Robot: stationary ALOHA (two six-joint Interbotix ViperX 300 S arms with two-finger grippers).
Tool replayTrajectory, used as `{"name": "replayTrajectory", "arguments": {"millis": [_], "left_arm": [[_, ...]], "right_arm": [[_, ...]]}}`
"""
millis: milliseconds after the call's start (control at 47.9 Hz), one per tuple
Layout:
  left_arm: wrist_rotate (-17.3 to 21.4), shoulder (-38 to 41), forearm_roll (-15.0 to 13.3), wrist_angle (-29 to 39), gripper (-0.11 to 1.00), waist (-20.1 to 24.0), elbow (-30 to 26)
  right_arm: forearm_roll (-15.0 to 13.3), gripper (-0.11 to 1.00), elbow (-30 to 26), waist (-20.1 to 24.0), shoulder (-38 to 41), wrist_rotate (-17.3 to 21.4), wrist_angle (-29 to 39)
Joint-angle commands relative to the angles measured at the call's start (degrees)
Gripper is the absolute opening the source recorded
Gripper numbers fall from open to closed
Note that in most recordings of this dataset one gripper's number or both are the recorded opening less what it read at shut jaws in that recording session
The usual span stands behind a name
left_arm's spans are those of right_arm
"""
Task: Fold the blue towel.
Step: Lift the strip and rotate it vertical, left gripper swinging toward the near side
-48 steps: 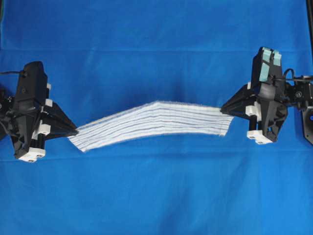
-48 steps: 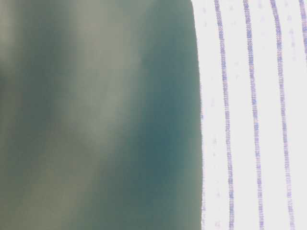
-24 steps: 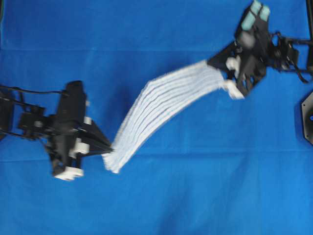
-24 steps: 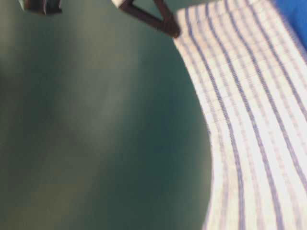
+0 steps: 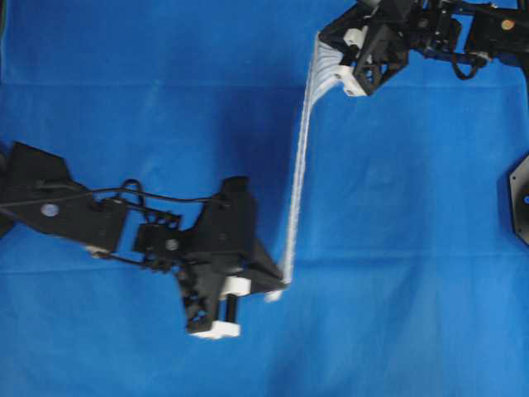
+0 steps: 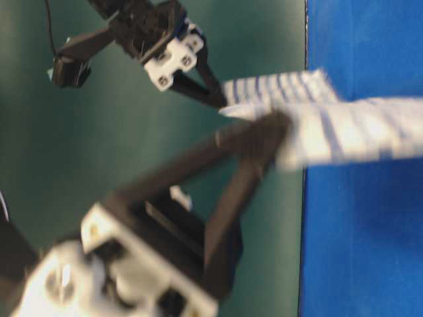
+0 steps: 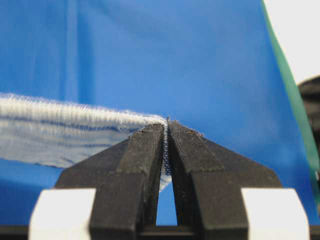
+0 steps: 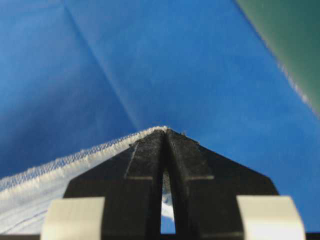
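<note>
Striped white blue towel (image 5: 298, 157) hung taut, edge-on above table covering (image 5: 413, 248) | left gripper (image 5: 281, 285) pinched near end, right gripper (image 5: 331, 51) far end | risk: thin corner bites slipping under tension, dropping cloth.

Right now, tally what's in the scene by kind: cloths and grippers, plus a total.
Striped towels: 1, the blue towel
Plain blue table coverings: 1, the table covering
Grippers: 2, left gripper and right gripper
Total: 4
</note>
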Motion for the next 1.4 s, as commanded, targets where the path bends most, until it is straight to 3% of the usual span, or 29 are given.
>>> {"name": "replayTrajectory", "arguments": {"millis": [0, 146, 355, 585, 773, 1003, 1191, 1379], "left_arm": [[1.1, 1.1, 0.1, -0.9, 0.02, -0.4, -4.2], [3.8, 4.7, 0.2, -0.9, 0.02, -0.2, -8.3], [4.3, 6.8, 0.2, -0.7, 0.02, -0.2, -10.9], [5.1, 10.8, 0.2, -4.0, 0.02, 0.5, -14.1], [9.1, 16.4, 0.2, -7.6, 0.02, 1.4, -18.7], [11.2, 21.9, 0.1, -7.7, 0.02, 1.2, -25.3], [10.3, 21.1, 0.1, -6.2, 0.02, 0.6, -23.0], [7.9, 17.5, -0.2, -5.4, 0.02, -0.8, -15.6]], "right_arm": [[-1.0, 0.03, -2.9, -1.1, 0.4, -0.1, -1.1], [-1.6, 0.03, -4.3, -1.1, 1.5, -0.1, -1.4], [-1.7, 0.03, -3.0, -1.5, 0.5, -0.1, -1.1], [-1.7, 0.03, 3.0, -4.4, -4.9, -0.1, -1.1], [-1.7, 0.03, 8.3, -5.1, -10.6, 0.1, -1.0], [-1.7, 0.03, 10.5, -5.1, -13.1, 0.2, 1.2], [-1.7, 0.03, 8.7, -5.1, -9.0, 0.2, 0.4], [-1.7, 0.03, 4.2, -5.1, -1.5, 0.2, -1.9]]}}
